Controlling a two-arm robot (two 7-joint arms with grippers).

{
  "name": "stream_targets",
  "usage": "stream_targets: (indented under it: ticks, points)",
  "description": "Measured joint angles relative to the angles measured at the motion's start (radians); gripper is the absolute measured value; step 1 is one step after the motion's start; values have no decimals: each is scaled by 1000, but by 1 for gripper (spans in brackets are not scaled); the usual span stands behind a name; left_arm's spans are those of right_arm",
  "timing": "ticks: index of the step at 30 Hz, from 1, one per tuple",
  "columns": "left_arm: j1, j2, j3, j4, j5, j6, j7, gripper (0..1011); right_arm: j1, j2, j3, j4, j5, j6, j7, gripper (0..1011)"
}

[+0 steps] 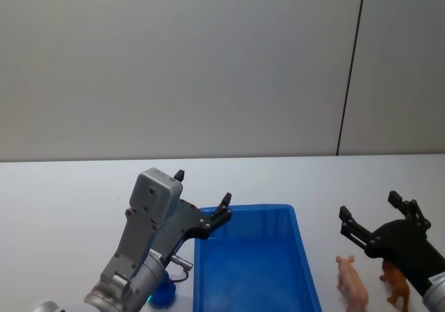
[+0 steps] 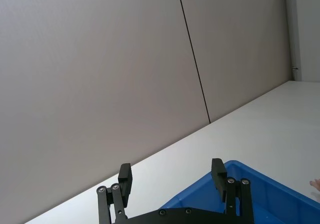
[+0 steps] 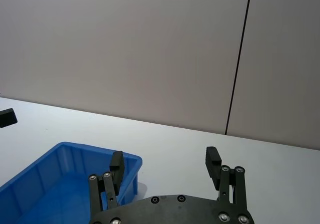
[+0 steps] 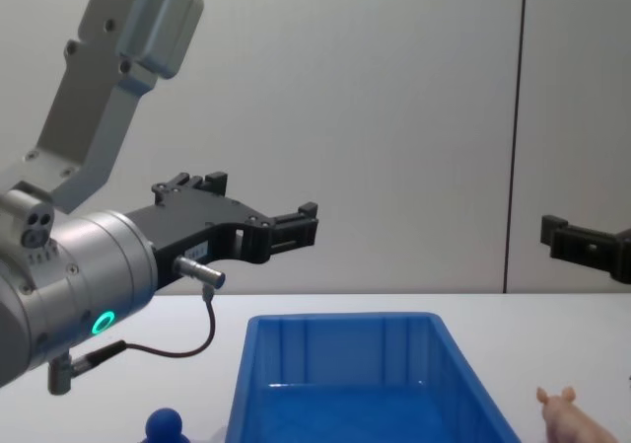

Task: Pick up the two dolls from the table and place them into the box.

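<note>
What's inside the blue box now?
Bare blue floor in the box, no doll; its near end is out of frame. The pink doll and brown doll stand beside it.

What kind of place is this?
Likely a robot test bench in a lab: a plain white table against blank grey wall panels, a blue box, pink doll and brown doll laid out, the left gripper and right gripper hovering open.
</note>
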Motion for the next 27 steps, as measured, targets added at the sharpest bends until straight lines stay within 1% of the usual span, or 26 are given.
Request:
stream_targets:
  ticks: [27]
  points:
    - [0, 0, 0, 0, 0, 0, 0, 1001, 0, 0, 0, 0, 0, 0, 0, 1001]
